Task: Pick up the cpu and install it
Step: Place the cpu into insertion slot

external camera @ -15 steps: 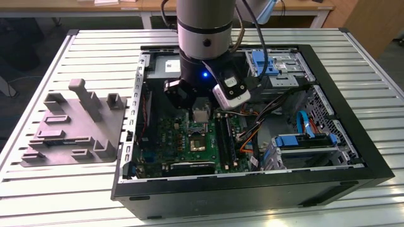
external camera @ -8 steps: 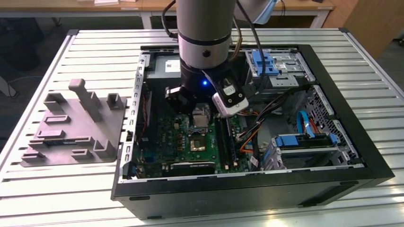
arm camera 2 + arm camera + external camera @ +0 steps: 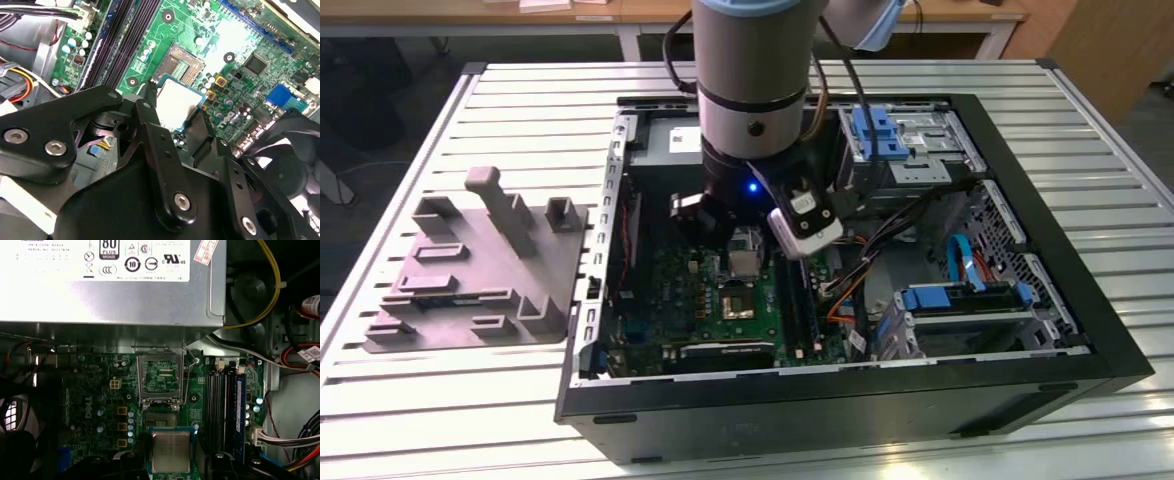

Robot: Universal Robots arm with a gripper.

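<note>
The cpu (image 3: 170, 450) is a small square chip with a pale silver top and a blue edge. My gripper (image 3: 173, 459) is shut on it, a black finger on each of two opposite sides. The chip hangs above the green motherboard (image 3: 100, 405), just short of the open black socket (image 3: 160, 417), whose metal lid (image 3: 160, 375) stands raised. In the second wrist view the cpu (image 3: 177, 100) sits between the fingertips (image 3: 150, 97), with the socket (image 3: 185, 62) beyond it. In the exterior view the gripper (image 3: 744, 238) is inside the computer case, above the socket (image 3: 736, 303).
The open black case (image 3: 1067, 300) holds a silver power supply (image 3: 115, 285), memory slots (image 3: 220, 400), bundled cables (image 3: 295, 440), blue drive brackets (image 3: 881, 130) and a fan (image 3: 295, 150). A grey moulded tray (image 3: 467, 270) lies on the slatted table (image 3: 1121, 130) at the exterior view's left.
</note>
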